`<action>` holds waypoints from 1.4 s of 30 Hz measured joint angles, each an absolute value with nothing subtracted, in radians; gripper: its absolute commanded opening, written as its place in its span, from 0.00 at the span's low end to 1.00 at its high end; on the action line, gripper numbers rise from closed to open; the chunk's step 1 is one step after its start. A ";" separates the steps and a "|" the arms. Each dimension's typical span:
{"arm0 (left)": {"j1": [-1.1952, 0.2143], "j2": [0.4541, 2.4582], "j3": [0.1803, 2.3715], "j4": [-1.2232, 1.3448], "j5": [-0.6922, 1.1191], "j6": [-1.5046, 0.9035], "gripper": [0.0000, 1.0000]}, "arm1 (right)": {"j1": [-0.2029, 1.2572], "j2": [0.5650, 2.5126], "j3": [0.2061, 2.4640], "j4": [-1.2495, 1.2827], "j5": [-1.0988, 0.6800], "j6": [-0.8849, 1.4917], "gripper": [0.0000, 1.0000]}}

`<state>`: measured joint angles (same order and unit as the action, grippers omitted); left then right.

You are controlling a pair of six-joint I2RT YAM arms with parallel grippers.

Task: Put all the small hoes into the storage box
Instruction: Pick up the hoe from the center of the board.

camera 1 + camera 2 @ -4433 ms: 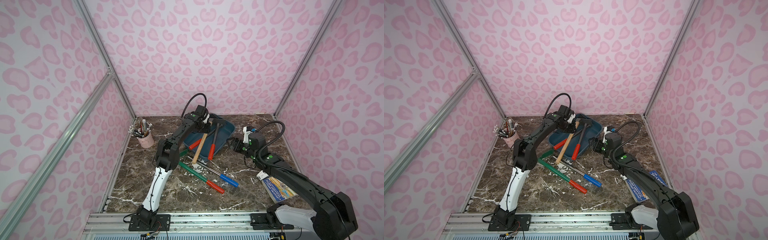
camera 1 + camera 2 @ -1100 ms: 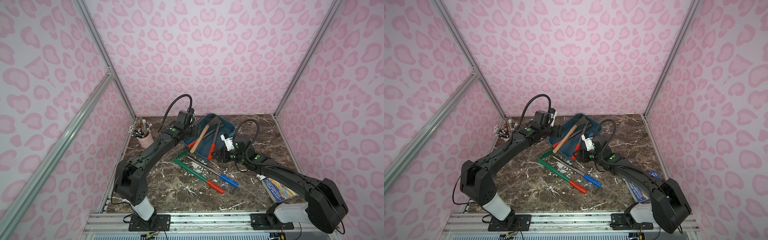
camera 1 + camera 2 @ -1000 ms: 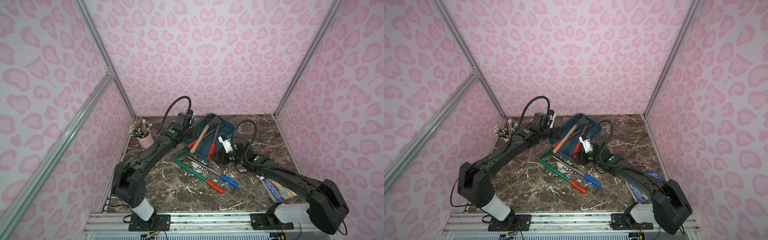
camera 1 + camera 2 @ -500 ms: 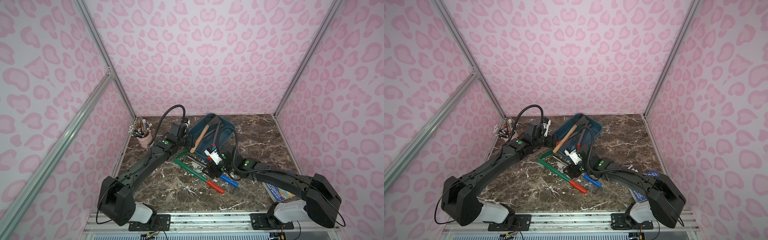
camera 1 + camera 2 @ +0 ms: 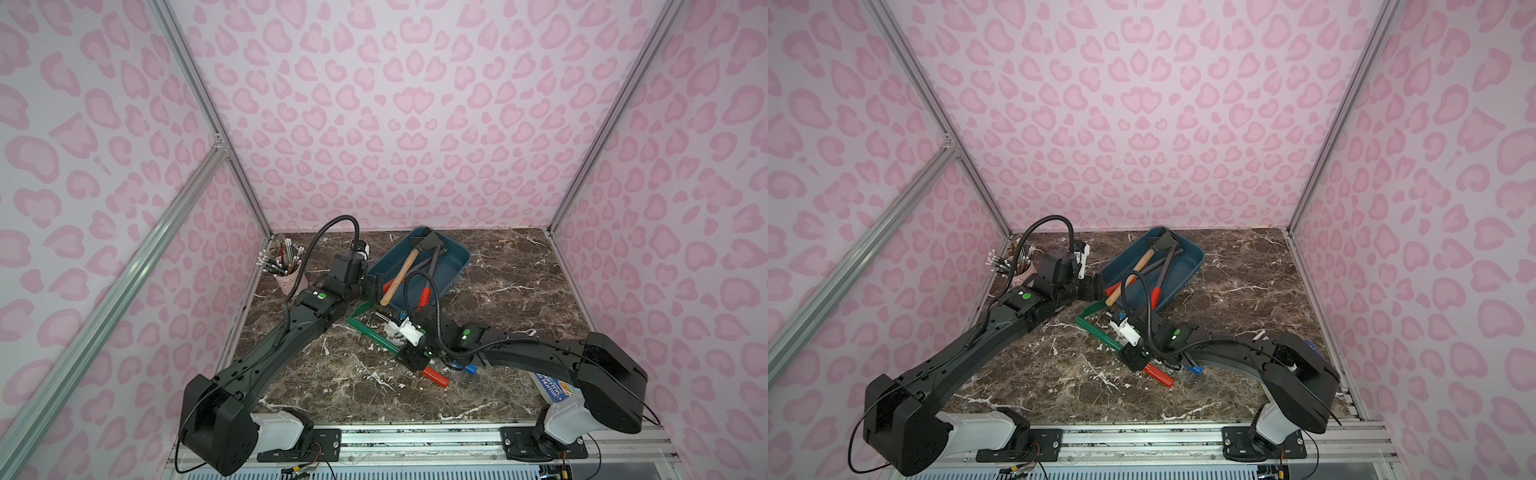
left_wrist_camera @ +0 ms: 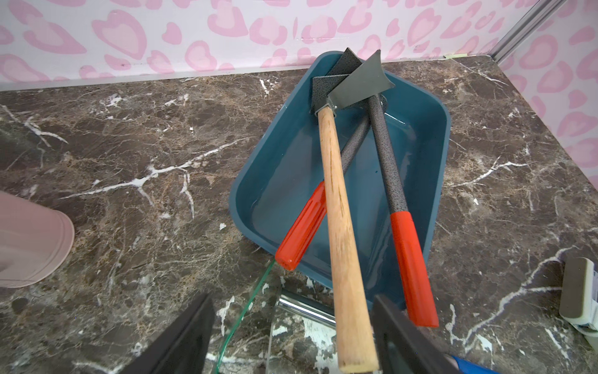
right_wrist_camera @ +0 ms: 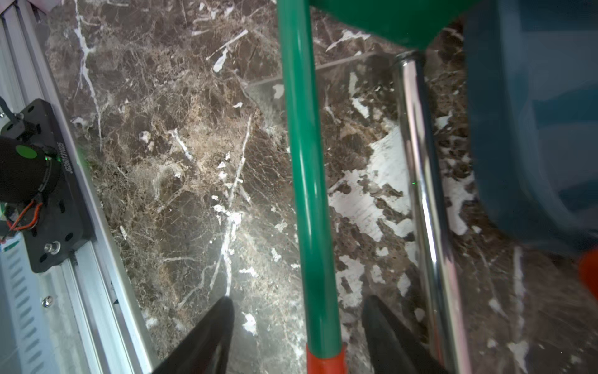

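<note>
Fingers [image 7: 207, 340] tapered, astride glossy green shaft [image 7: 304, 162]

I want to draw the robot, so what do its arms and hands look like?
The left arm and right arm are chunky black segments on white bases. Each carries a round green dot and a looping black cable. The left hand and right hand have flat black fingers.

Storage box [image 5: 453, 266] sat back-centre on the table [image 5: 519, 291], angled. Wooden-handled hoe [image 5: 401, 274] lay in it across two metal-shafted tools [image 5: 433, 264], head in the far corner, handle end out over the near rim. Pencil cup [image 5: 293, 282] stood left of the box, by the wall. Two long tools [image 5: 370, 334] lay before the box. Booklet [image 5: 552, 388] lay front right.
</note>
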<state>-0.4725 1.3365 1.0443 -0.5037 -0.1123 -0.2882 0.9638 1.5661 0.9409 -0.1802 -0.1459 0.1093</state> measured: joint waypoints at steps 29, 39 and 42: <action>-0.413 1.300 1.019 -0.512 -0.106 -0.288 0.79 | 1.024 1.838 1.088 -0.170 -0.025 0.051 0.59; -0.409 1.300 1.010 -0.512 -0.105 -0.288 0.79 | 1.029 1.869 1.092 -0.167 -0.017 0.051 0.49; -0.409 1.300 1.010 -0.512 -0.105 -0.288 0.79 | 1.030 1.870 1.092 -0.165 -0.003 0.051 0.44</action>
